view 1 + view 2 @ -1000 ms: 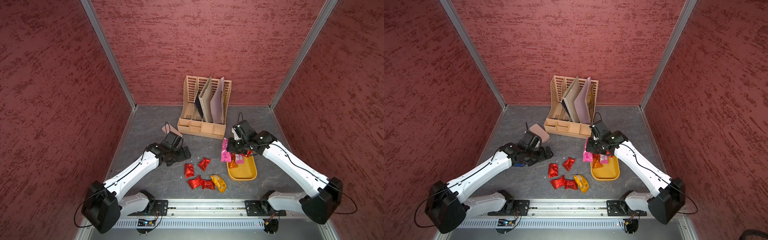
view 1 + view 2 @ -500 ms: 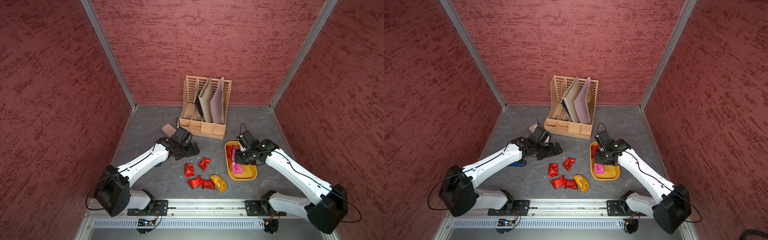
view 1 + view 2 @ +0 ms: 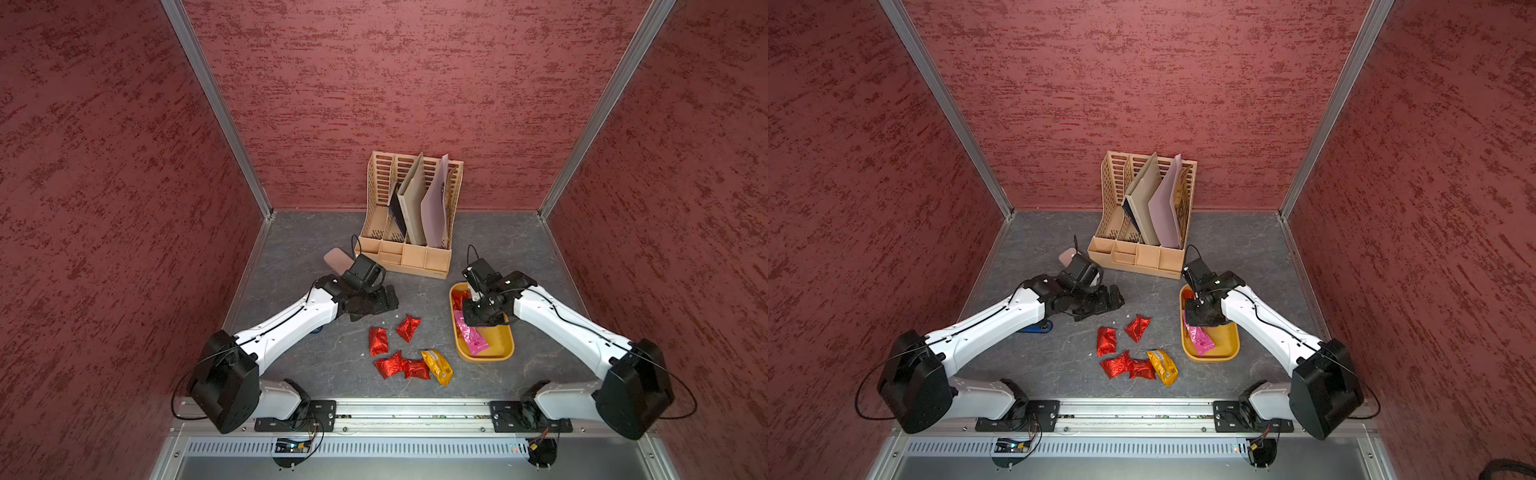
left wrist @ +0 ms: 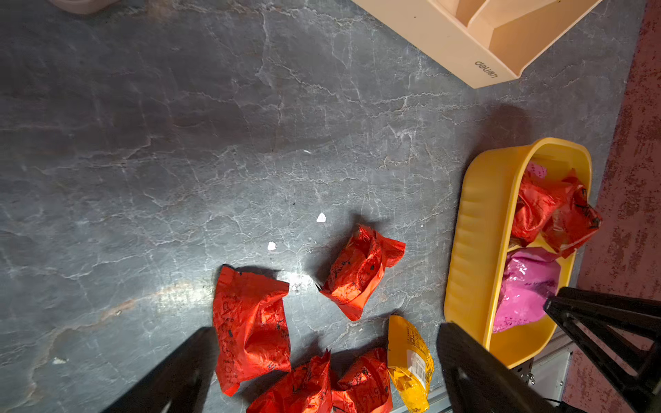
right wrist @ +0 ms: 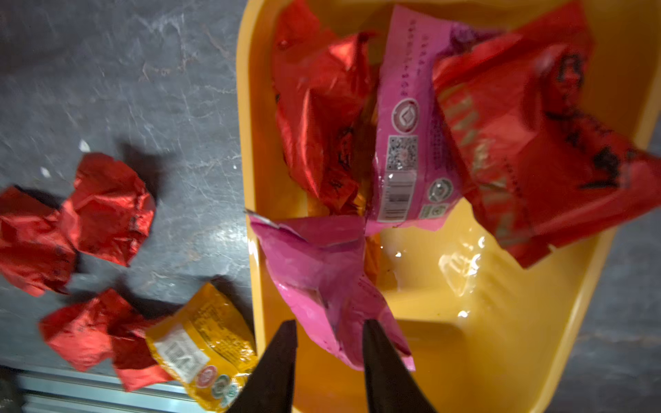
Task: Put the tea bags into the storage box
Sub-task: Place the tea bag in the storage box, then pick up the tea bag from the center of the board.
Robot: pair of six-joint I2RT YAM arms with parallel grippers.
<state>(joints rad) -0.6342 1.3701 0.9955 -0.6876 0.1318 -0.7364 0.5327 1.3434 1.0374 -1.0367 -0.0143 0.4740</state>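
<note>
The shallow mustard-yellow plastic storage box (image 3: pixel 498 343) sits on the dark grey marbled worktop (image 3: pixel 324 365) toward its right edge. It is near the right front corner of the tall beige slotted file organiser (image 3: pixel 409 253), which stands at the back edge. The right hand (image 5: pixel 329 325) hangs over the box with its jaws parted. A crinkled magenta-pink foil tea bag (image 5: pixel 322 271) lies in the box beneath it, one corner reaching between the fingers, which stand apart and do not pinch it. Deeper in the box lie a second pink tea bag (image 5: pixel 407 143) and two red foil tea bags (image 5: pixel 318 118). Left of the box, toward the middle of the front edge, four loose red tea bags (image 3: pixel 378 340) and one orange-gold foil tea bag (image 3: pixel 438 365) lie clustered on the worktop. The left hand (image 4: pixel 327 330) hovers just behind that cluster, jaws wide apart and empty. A plain pink oblong case (image 3: pixel 337 259) lies beside the organiser's left front corner.
</note>
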